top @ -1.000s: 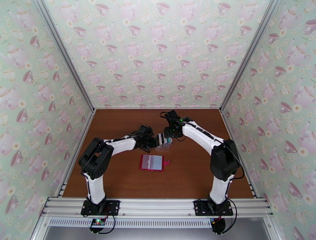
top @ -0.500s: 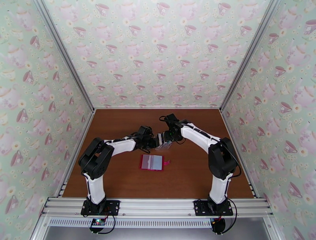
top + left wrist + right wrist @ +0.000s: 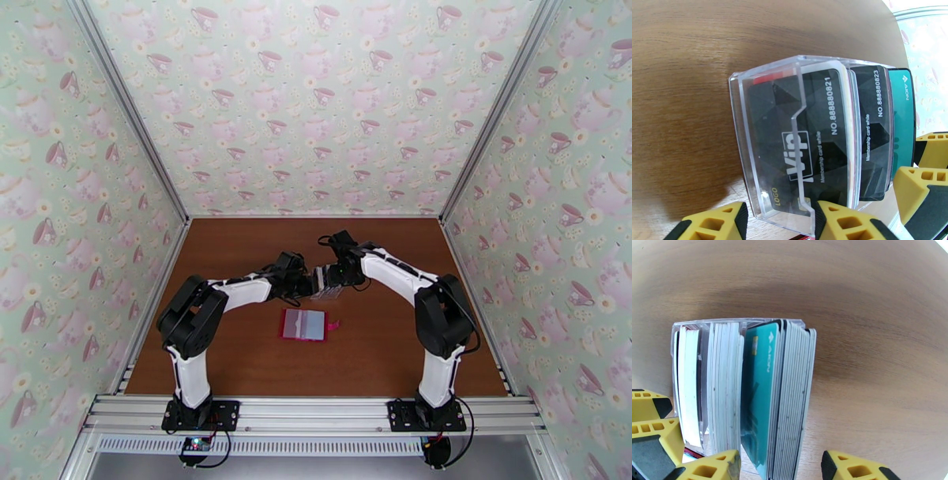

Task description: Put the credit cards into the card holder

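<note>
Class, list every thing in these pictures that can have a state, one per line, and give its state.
red card holder: open, lying flat, pockets up.
clear stand: upright, full of cards.
teal card: standing on edge in the stand.
black cards: standing in the stand's front slots.
left gripper: jaws apart at the stand's end; grip unclear.
right gripper: open, straddling the pack with the teal card.

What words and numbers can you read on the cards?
"Vip": front black card in the clear stand
"LOGO": same card
"NO.888880821": same card
"Membership card while": both black cards
"NO.888880823": second black card
Teal card: white word looks like "AION".
</note>
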### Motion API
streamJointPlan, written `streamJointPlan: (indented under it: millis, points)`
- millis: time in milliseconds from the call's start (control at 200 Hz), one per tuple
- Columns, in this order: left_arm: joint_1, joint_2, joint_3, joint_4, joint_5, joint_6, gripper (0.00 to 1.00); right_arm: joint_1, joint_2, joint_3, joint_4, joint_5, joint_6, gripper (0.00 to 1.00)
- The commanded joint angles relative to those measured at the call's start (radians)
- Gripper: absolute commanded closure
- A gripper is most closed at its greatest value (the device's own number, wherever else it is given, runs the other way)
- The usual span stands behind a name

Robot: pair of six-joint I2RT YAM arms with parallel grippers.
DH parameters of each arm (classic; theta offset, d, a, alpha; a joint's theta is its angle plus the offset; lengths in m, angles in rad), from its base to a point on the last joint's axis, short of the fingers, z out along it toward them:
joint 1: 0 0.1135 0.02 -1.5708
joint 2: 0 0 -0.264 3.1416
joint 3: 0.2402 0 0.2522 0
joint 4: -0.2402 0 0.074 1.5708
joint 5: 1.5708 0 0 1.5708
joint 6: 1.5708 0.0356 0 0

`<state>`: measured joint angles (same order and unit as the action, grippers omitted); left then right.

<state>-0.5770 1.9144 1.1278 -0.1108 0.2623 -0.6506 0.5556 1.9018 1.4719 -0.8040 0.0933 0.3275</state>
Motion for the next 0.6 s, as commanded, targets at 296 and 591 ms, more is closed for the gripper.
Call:
streamJointPlan:
  millis: [296,591]
  points:
    - [0.015,0.008,-0.030,-0.095,-0.034,0.033,0.51,-0.020,0.028,0.010,-0.013,0.016,-0.018,0.41]
    - [0.026,0.005,-0.030,-0.098,-0.031,0.037,0.51,-0.030,0.021,0.005,-0.015,0.007,-0.018,0.42]
